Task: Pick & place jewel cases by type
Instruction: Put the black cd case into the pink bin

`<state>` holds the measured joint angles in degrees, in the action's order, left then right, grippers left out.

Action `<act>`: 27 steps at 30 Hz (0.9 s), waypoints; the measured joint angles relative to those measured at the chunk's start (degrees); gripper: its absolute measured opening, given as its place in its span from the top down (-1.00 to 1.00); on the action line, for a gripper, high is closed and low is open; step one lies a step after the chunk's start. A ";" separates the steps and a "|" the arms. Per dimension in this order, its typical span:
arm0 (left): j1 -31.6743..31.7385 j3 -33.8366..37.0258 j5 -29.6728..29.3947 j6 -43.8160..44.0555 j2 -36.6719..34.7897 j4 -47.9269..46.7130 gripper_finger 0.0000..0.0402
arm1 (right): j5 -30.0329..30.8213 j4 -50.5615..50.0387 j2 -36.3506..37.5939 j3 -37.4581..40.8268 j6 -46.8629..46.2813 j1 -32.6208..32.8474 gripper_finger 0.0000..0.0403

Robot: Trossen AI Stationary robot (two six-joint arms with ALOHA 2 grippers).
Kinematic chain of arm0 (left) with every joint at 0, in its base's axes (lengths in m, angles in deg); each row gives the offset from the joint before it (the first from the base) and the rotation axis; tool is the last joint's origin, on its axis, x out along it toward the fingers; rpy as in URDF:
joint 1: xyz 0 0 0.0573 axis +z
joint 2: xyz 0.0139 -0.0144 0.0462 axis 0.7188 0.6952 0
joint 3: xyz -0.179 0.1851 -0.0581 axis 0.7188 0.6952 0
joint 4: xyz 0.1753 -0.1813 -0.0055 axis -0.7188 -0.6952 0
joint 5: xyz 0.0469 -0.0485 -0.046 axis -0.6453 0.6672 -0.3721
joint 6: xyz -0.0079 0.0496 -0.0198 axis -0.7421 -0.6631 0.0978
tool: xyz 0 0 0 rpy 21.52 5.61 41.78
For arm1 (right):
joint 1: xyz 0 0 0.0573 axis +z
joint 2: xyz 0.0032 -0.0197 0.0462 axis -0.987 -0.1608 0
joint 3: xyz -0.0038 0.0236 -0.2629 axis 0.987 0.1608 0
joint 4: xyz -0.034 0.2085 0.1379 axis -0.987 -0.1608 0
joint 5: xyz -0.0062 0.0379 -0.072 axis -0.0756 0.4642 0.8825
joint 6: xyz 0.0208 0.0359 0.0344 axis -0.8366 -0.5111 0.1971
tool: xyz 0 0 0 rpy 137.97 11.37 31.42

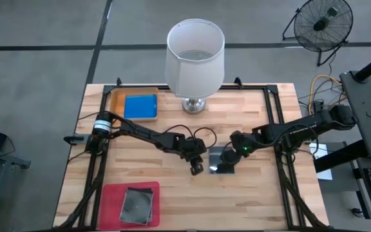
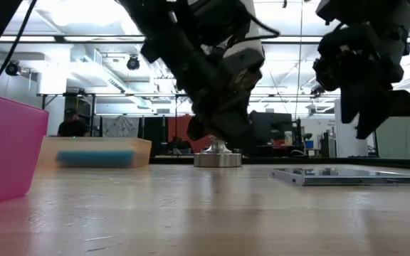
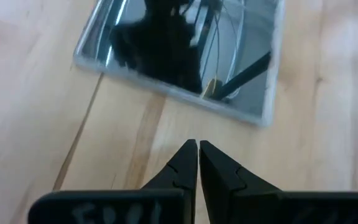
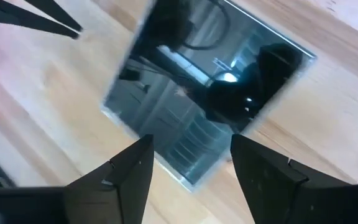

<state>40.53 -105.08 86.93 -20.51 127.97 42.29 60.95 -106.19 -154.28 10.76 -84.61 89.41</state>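
Grey case (image 1: 223, 160) laid flat mid-table, unheld. Right gripper (image 4: 188, 163) hung over its edge, fingers parted. Left gripper (image 3: 197, 152) pinched closed, empty, just beside case. Blue case (image 1: 140, 106) seen in orange tray (image 1: 115, 102); another grey case (image 1: 136, 205) in pink tray (image 1: 111, 200).

Both arms are dark, almost black, and built from long thin pieces. The left arm (image 1: 140, 132) has a white band near its base. The right arm (image 1: 301, 125) shows a tiny green light.
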 joint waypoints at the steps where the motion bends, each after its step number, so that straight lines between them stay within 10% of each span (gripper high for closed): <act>1: 0.00 0.82 0.00 0.18 0.00 0.60 1.00 | -0.02 -0.61 0.00 0.22 -0.15 0.00 -0.02; 15: -0.26 6.42 1.44 5.08 0.00 10.99 1.00 | -0.39 -5.79 0.00 1.99 -2.02 0.57 -0.02; 27: -0.15 6.47 1.42 2.49 0.00 10.77 1.00 | -0.32 12.46 2.47 10.84 -7.46 3.15 -0.02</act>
<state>40.37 -98.61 88.35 -18.02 127.98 53.06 60.63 -93.73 -151.81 21.60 -92.07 92.56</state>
